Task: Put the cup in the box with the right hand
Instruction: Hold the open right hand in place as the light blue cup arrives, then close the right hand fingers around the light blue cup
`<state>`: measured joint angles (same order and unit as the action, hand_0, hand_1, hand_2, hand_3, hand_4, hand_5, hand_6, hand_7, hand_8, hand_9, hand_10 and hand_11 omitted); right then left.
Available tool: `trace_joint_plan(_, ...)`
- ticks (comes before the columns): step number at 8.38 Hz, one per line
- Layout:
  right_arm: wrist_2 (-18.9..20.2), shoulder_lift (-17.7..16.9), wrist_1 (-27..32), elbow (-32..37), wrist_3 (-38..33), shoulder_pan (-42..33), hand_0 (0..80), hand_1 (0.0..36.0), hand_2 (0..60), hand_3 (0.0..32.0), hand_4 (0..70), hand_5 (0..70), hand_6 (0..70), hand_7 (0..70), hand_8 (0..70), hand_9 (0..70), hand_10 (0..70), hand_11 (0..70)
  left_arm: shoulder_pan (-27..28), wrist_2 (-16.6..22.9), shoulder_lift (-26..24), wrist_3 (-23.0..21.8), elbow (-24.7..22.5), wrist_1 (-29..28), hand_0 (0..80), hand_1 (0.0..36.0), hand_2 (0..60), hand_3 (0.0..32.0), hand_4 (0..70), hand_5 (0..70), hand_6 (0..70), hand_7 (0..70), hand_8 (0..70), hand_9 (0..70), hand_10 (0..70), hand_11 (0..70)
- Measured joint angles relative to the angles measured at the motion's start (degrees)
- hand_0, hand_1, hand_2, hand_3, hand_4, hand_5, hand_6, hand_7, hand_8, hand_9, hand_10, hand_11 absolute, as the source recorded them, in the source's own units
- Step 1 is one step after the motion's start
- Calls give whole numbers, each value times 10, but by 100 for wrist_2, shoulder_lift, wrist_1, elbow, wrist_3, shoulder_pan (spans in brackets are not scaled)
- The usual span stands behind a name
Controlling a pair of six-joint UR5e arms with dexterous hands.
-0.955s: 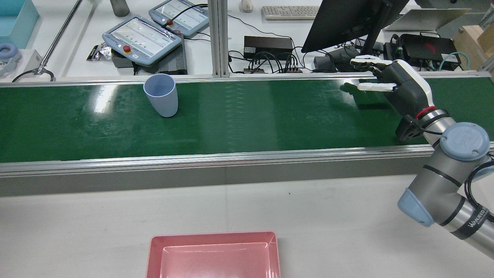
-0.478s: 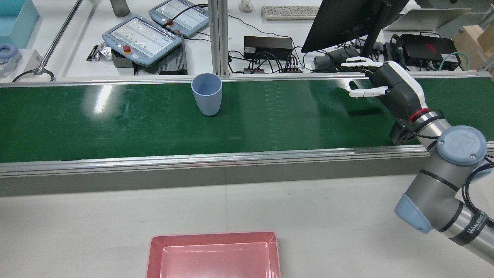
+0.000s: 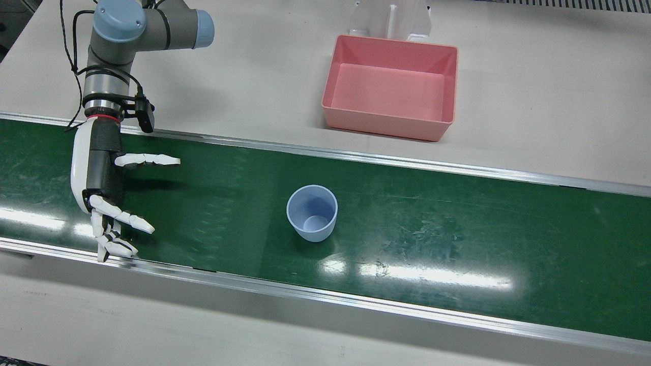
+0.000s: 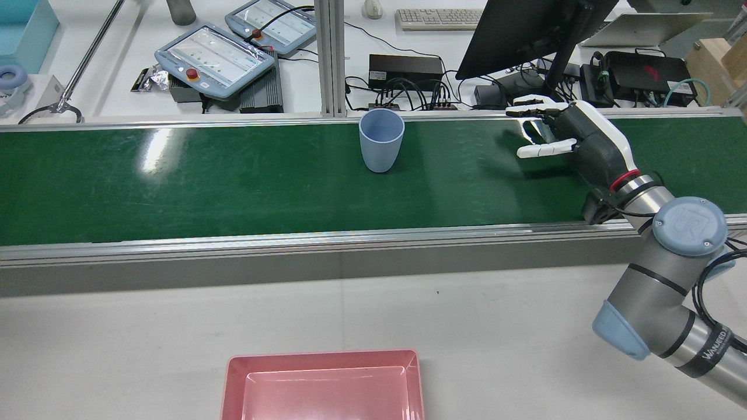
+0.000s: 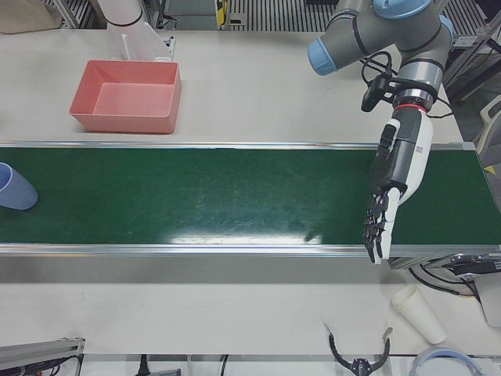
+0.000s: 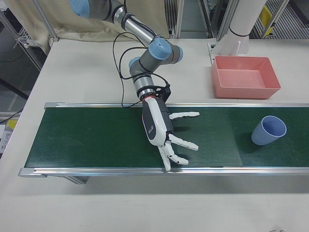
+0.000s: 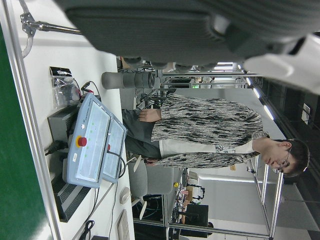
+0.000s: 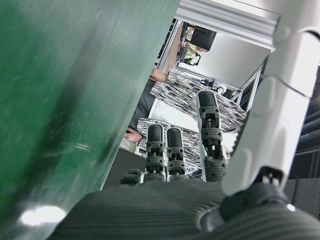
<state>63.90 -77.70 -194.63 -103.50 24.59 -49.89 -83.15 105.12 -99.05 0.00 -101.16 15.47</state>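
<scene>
A light blue cup stands upright on the green conveyor belt, near its far edge in the rear view. It also shows in the front view, the right-front view and at the left edge of the left-front view. My right hand is open and empty, low over the belt, well to the cup's right in the rear view, palm toward it; it shows too in the front view. The pink box sits empty on the table. My left hand is open over the belt's other end.
Aluminium rails edge the belt. Teach pendants, a monitor and cables lie behind the belt. A white stand is behind the box. White paper cups lie on the table near the left arm.
The cup has travelled along the belt to the right in the rear view, toward my right hand. My right hand has shifted slightly left and lower, staying open.
</scene>
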Motion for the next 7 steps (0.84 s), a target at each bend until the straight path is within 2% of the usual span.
trace_joint_plan(1,0,0,-2,-2,7,2,533,128,0,0,278,64,85,329,164,264,19,41,-3,0,0,0,0,0,0,0,0,0,0,0,0,0,0,0,0,0)
trace_joint_plan(2,-1,0,-4,-3,12,4,523,160,101,0,244,65,86,331,164,264,19,42,-5,0,0,0,0,0,0,0,0,0,0,0,0,0,0,0,0,0)
trace_joint_plan(3,-1,0,-4,-3,16,5,542,138,0,0,283,66,87,336,166,267,21,45,-4,0,0,0,0,0,0,0,0,0,0,0,0,0,0,0,0,0)
trace_joint_plan(5,0,0,-5,2,19,5,542,166,68,0,261,70,91,348,170,274,27,54,-3,0,0,0,0,0,0,0,0,0,0,0,0,0,0,0,0,0)
trace_joint_plan(6,0,0,-5,4,19,5,552,162,35,0,278,72,93,357,172,277,29,57,-3,0,0,0,0,0,0,0,0,0,0,0,0,0,0,0,0,0)
trace_joint_plan(7,-1,0,-5,4,20,5,555,197,126,0,261,77,100,384,179,289,39,74,-2,0,0,0,0,0,0,0,0,0,0,0,0,0,0,0,0,0)
